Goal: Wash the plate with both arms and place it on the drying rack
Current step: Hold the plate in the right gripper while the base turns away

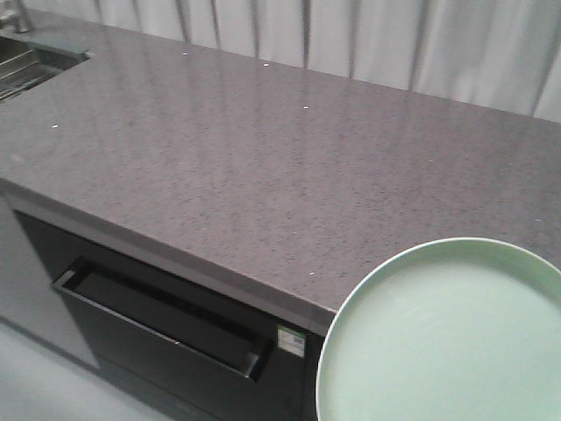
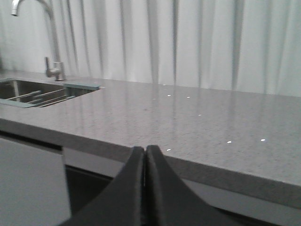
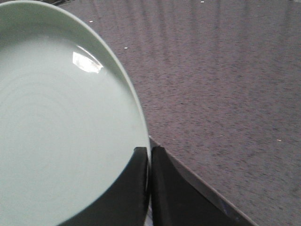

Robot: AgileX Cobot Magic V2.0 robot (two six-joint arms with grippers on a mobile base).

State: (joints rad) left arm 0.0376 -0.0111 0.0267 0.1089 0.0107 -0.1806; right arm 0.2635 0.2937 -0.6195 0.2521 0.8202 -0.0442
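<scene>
Plate point(image 3: 61, 122) rim pinched in the right gripper point(image 3: 149, 151) near the counter point(image 3: 225, 84) edge; left gripper point(image 2: 145, 150) closed, empty.

Mint-grn plate point(image 1: 447, 342), speckled gry counter point(image 1: 263, 158)

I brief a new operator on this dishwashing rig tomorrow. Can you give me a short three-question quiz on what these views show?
1. True or false: the left gripper is shut with nothing between its fingers.
2. Which gripper holds the plate by its rim? A) left B) right C) both
3. Fill in: in the left wrist view, the faucet stands behind the ____.

Key:
1. True.
2. B. The right gripper pinches the rim.
3. sink.
</scene>
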